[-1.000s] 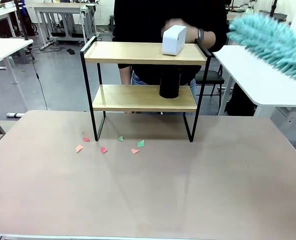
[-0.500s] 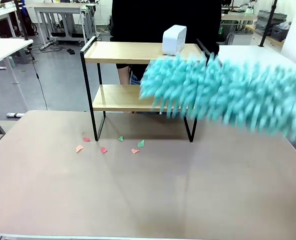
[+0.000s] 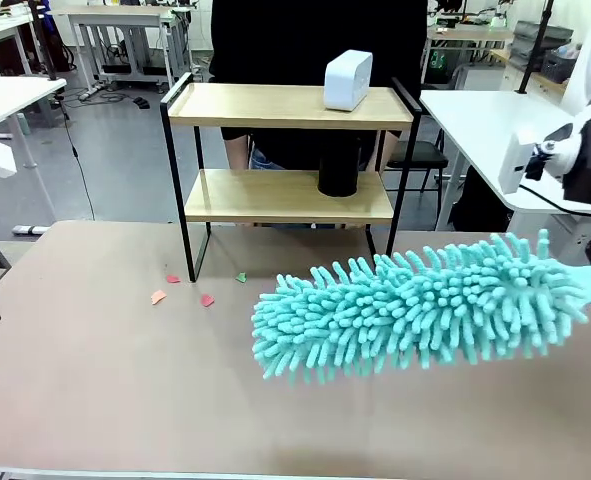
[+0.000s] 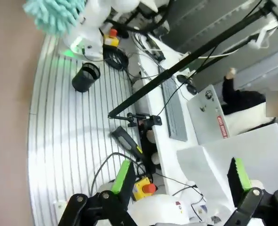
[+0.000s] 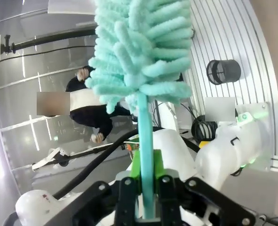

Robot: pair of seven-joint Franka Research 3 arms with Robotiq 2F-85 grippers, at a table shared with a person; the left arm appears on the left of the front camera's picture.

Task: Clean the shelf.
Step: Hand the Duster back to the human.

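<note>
A two-tier shelf (image 3: 265, 105) of light wooden boards on a thin black frame stands on the far part of a wide beige table (image 3: 95, 400), in the upper middle of the frame, its feet on the tabletop. A white box (image 3: 347, 80) sits toward the right end of the top board. A black cylinder (image 3: 338, 172) stands upright on the lower board, almost directly beneath it. Small paper scraps lie on the tabletop left of centre: a red scrap (image 3: 173, 279) just beside the shelf's left front foot, a green scrap (image 3: 241, 278) to its right, and an orange scrap (image 3: 158, 297) and a pink scrap (image 3: 207, 300) slightly lower in the frame.
</note>
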